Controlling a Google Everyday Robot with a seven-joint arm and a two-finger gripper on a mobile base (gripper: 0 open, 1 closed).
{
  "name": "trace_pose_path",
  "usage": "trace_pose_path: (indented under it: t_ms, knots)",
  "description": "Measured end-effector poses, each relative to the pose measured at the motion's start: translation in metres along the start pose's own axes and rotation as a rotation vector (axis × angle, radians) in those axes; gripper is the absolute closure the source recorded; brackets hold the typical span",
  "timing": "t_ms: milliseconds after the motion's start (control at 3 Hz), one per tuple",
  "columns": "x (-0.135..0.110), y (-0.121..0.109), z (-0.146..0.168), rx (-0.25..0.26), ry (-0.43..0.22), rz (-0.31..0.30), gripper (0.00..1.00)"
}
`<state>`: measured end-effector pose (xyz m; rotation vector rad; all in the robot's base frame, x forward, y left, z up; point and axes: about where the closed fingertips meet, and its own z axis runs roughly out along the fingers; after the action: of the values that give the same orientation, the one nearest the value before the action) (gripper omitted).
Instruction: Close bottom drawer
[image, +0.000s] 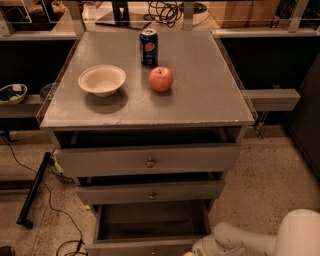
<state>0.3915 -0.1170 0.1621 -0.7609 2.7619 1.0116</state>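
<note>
Speckled floor (272, 175), grey cabinet (195, 102): bottom drawer (150, 222) pulled out, hand (199, 249) at front's right end (grip state: cannot tell).

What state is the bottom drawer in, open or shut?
Open: the bottom drawer is pulled well out from the cabinet, its inside showing. The gripper is by its front panel, at the lower frame edge.

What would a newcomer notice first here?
The bottom drawer gapes open at the lower edge, the robot's gripper by its front right corner. On the cabinet top sit a red apple, a Pepsi can behind it and a pale bowl to its left.
</note>
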Motion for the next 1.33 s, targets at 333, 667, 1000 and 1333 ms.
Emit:
trace_pose_path:
  t_ms: [333,667,1000,1333]
  knots:
    - [0.0000,0.0000,0.0000,0.000,0.000,0.000,0.19]
    - [0.0000,0.0000,0.0000,0.000,0.000,0.000,0.42]
    - [0.0000,0.0000,0.0001,0.000,0.000,0.000,0.66]
    - [-0.0001,0.0000,0.0001,0.000,0.000,0.000,0.89]
